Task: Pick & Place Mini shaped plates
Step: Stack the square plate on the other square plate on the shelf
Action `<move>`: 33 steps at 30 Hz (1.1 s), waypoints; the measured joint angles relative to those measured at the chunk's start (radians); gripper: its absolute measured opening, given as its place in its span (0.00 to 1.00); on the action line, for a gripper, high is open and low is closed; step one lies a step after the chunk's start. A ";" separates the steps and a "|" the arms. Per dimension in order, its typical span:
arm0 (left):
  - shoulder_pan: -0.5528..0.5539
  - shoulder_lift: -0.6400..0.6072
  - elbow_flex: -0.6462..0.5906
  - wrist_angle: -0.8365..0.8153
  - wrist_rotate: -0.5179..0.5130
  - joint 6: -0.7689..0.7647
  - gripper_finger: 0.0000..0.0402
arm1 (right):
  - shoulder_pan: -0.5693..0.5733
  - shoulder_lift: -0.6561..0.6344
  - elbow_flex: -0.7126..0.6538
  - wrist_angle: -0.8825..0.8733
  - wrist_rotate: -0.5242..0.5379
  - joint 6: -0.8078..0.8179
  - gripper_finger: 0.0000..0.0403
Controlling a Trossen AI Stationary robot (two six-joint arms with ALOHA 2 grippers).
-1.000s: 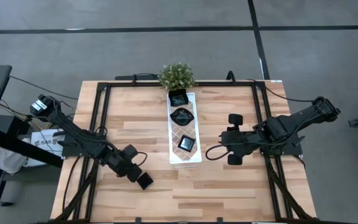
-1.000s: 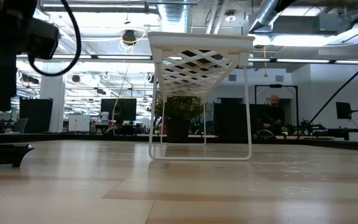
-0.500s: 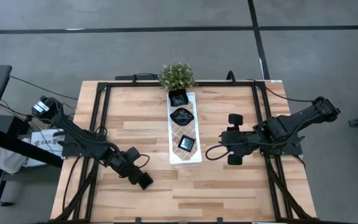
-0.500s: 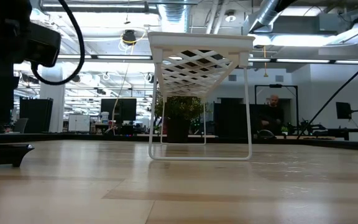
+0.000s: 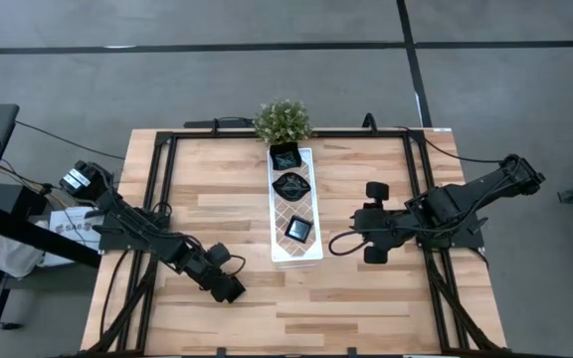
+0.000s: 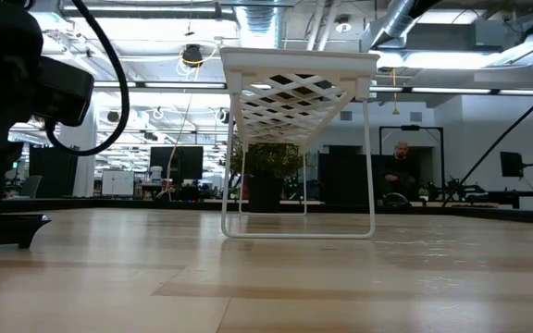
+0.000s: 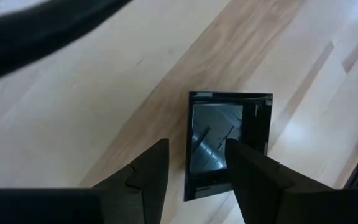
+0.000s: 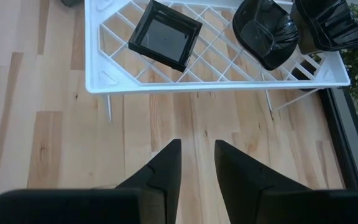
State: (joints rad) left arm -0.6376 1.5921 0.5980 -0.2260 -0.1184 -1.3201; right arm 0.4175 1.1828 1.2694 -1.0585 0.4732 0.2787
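A small glossy black square plate (image 7: 229,140) lies flat on the wooden table near its near left part. My left gripper (image 7: 194,149) hangs open right over it, covering it in the high view (image 5: 231,290). One finger stands over the plate's hollow and the other outside its rim. In the low view the plate (image 6: 12,227) shows partly behind the arm. The white lattice tray (image 5: 311,214) carries three black plates: a square one (image 8: 165,35) and two wavy ones (image 8: 267,31) (image 8: 325,25). My right gripper (image 8: 197,146) waits open right of the tray. My left gripper comes from above with its fingers (image 7: 244,171) astride one side rim (image 7: 191,130) of the square plate, one inside, one outside. Whether a finger touches the plate I cannot tell. The plate lies flat on the table.
A potted plant (image 5: 284,120) stands at the tray's far end. The tray stands on thin white legs (image 6: 370,166). Black frame rails (image 5: 157,189) run along the table's left and right sides. Bare wood lies between the tray and each arm. A person sits in the room beyond.
My left gripper has moved toward the table's near edge and a little right, and has come down over the square plate, which now lies hidden beneath it in the high view. The plate has stayed in place. The right arm has kept still.
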 joint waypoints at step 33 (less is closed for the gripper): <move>0.000 0.000 0.000 0.016 0.085 0.060 0.26 | 0.000 0.000 0.000 0.000 0.000 0.011 0.23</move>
State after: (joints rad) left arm -0.6376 1.5917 0.5980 -0.2104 -0.0330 -1.2606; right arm 0.4175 1.1827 1.2694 -1.0588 0.4728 0.2894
